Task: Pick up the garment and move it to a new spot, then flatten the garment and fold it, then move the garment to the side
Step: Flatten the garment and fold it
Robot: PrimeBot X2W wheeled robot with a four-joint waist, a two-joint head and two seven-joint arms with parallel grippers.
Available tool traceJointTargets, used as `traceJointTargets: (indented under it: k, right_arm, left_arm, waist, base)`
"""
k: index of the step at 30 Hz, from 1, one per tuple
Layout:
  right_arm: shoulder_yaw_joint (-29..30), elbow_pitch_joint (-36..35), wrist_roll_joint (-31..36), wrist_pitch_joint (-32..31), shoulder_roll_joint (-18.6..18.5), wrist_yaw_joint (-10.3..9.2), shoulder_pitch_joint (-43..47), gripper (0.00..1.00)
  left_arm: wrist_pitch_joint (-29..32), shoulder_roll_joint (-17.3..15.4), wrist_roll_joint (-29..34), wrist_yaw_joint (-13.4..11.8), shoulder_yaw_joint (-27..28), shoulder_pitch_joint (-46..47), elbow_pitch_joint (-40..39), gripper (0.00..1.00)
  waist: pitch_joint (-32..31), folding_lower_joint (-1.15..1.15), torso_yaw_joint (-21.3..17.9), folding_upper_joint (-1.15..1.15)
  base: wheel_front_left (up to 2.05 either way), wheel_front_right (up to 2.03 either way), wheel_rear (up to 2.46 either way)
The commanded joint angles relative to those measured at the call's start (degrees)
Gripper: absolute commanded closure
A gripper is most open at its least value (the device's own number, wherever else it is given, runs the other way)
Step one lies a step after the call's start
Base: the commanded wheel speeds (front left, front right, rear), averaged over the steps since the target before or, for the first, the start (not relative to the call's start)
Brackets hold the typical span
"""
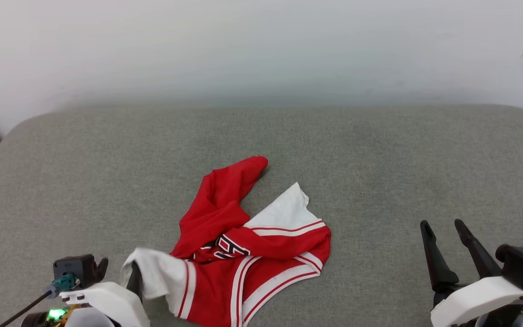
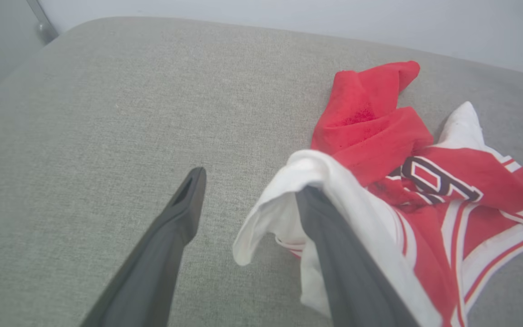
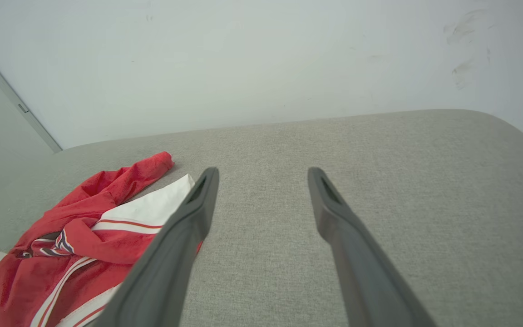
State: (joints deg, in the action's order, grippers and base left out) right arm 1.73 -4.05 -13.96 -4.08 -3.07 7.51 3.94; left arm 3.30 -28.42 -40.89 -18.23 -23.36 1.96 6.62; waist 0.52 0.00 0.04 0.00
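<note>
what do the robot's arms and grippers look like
The left gripper and right gripper each have two long, tapered dark grey fingers with a slot near the tip. The wrists have white shells and black blocks with teal connectors. A black cable runs from the left one, beside a green light.

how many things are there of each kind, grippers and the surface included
crumpled red jersey T-shirt with white sleeves: 1
dark two-fingered grippers: 2, left gripper and right gripper
grey woven fabric-covered table top: 1
total: 4
</note>
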Motion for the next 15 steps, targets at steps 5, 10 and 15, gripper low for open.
traceJointTargets:
  k: [5,10,15]
  right_arm:
    - [0.67,0.13,-0.71,-1.32,-0.06,-0.04,0.83,0.00]
    - [0.90,2.21,-3.19,-4.01,-0.89,-0.04,-0.81,0.00]
    - [-1.25,6.63,-6.07,-8.65,-4.32,-0.04,-4.72,0.00]
  left_arm:
    - [-7.73,1.17,3.54,-0.90,0.88,2.22,-2.94,0.00]
    - [-13.17,2.22,6.39,-1.51,0.44,3.31,-6.37,0.00]
    - [-13.83,2.99,8.13,-2.28,-1.06,3.72,-9.57,0.00]
  waist:
    - [-1.28,0.00,-0.04,0.00]
    - [-1.25,0.00,0.04,0.00]
    - [0.13,0.00,0.91,0.00]
  base:
    - [0.00,0.00,0.00]
    - [0.00,0.00,0.00]
    - [0.00,0.00,0.00]
